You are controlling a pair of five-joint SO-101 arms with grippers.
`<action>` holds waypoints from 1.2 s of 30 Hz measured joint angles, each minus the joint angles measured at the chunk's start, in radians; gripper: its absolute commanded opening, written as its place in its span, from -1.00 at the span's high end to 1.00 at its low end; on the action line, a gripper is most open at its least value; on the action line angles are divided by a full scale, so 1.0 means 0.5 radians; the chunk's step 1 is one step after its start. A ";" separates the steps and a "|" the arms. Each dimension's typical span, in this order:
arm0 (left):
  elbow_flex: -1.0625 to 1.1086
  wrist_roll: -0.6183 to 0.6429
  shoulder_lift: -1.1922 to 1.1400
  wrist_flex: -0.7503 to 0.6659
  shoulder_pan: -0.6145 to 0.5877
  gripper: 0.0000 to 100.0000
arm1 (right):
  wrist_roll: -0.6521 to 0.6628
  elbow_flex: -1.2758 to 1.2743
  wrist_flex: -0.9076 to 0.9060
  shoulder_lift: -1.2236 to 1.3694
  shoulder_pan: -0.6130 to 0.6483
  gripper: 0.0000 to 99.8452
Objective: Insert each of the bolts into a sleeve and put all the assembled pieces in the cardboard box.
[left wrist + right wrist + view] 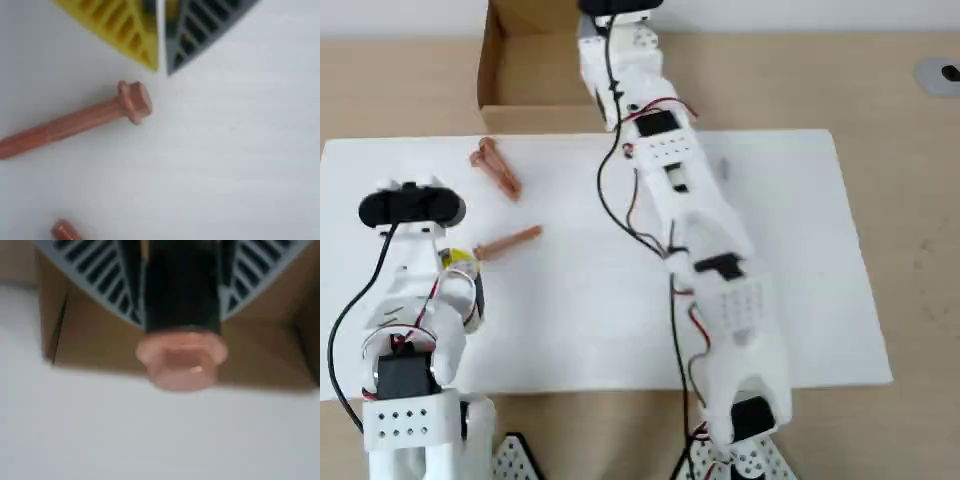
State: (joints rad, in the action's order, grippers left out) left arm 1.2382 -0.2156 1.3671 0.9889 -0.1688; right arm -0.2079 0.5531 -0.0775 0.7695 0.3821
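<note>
- Here, my left pincer (162,67) sits pressed together and empty, a loose bolt (75,122) just beside it.
- My right pincer (182,315) pinches a black sleeve (182,285), bolt head (182,362) poking out, before the cardboard box (520,95) at eleven o'clock.

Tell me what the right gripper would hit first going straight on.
Most likely the box wall, close behind the sleeved bolt in the right gripper; depth is unclear, so it might pass over the rim.
</note>
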 measured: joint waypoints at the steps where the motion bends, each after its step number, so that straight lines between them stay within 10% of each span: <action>1: 0.021 0.000 0.000 -0.012 0.000 0.99 | 0.000 0.110 -0.018 0.107 -0.009 0.98; 17: 0.135 0.000 -0.003 -0.046 0.000 0.99 | 0.000 1.409 -0.638 1.086 -0.114 0.98; 36: 0.135 0.000 -0.003 -0.046 0.000 0.99 | 0.074 1.639 -1.000 1.160 -0.114 0.75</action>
State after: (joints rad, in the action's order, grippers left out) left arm 1.3057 -0.2156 1.3656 0.9659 -0.1688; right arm -0.1711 1.3725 -0.5777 1.3495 0.3253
